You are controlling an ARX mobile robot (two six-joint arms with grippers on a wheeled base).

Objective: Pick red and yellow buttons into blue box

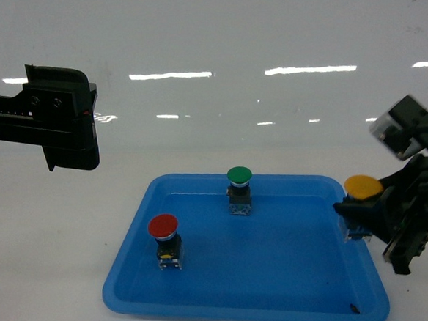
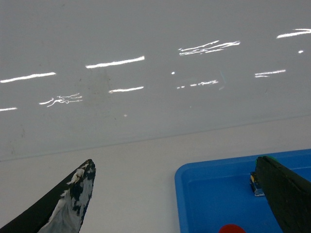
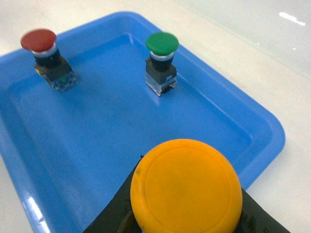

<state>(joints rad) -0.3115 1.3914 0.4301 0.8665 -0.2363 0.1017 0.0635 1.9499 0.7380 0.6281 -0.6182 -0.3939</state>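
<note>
Head view, left side: the left gripper (image 1: 72, 152) hung up high over the bare white table (image 1: 50, 238), well apart from the tray, nothing in it.
Left gripper fingers: spread wide in its own wrist view, one finger (image 2: 63, 206) at the left edge and the other (image 2: 286, 194) at the right, table, the tray corner and the red button's cap between them.
Tray: shallow blue tray (image 1: 134, 283) sat in the near middle of the table, pretty much centred.
Red button: the red button (image 1: 164, 241) stood upright in the left part of the tray, cap up, touching nothing else.
Green button: the green button (image 1: 239, 190) stood upright toward the far side of the tray, middle-ish, apart from the red one.
Yellow button: the yellow button (image 1: 363, 188) was up off the tray floor at the tray's right rim, cap up.
Right gripper: the right gripper (image 1: 372, 219) was clamped around the yellow button's body just under the cap; the right wrist view showed the yellow cap (image 3: 187, 187) filling the near bottom with black fingers either side.
Blue box: couldn't spot it in any view.
</note>
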